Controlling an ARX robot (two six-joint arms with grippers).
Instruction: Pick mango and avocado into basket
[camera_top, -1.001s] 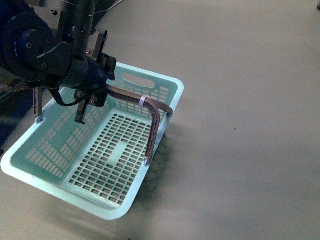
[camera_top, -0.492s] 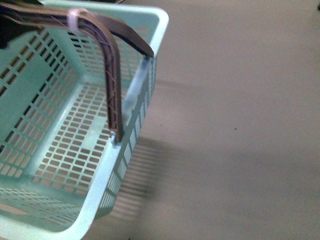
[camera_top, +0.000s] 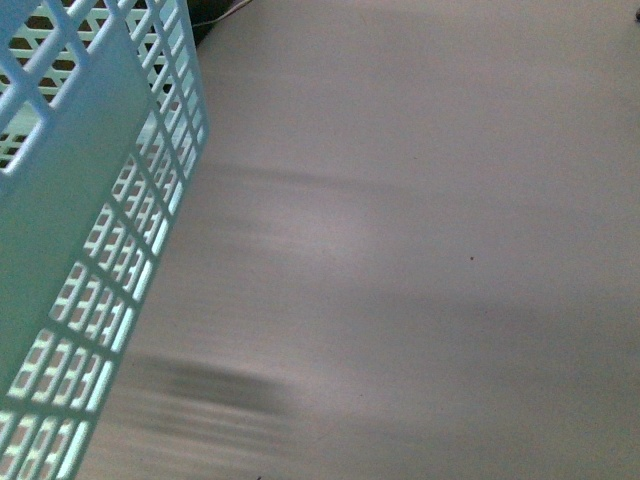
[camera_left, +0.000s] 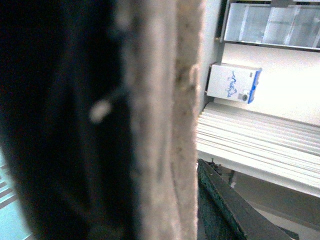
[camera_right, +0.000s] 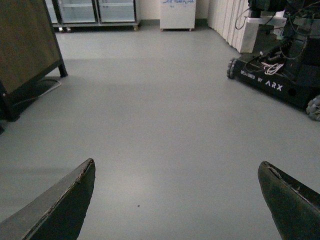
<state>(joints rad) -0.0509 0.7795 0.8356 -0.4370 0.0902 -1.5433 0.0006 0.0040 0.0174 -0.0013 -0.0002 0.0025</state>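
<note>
mostly, the front view shows bare grey floor (camera_top: 420, 250), with the basket (camera_top: 70, 200) crowding its left edge. only one slotted turquoise wall of it shows, very close to the camera, slanting and blurred, with a streaky shadow on the floor beside it.

the left wrist view is blurred and largely blocked by a dark mass and a brown-grey strip (camera_left: 160, 125) running straight down the picture. past them are a white box with blue print (camera_left: 234, 82) and pale slatted boards (camera_left: 260, 140). i cannot tell how the left claw stands.

the right wrist view shows the right claw (camera_right: 176, 162) spread wide, its two dark fingers (camera_right: 65, 205) well apart with nothing between them, above open floor. beyond stand a wooden-sided cabinet (camera_right: 25, 40), glass-door cabinets (camera_right: 95, 10) and a dark wheeled base lettered "arx" (camera_right: 280, 75).
</note>
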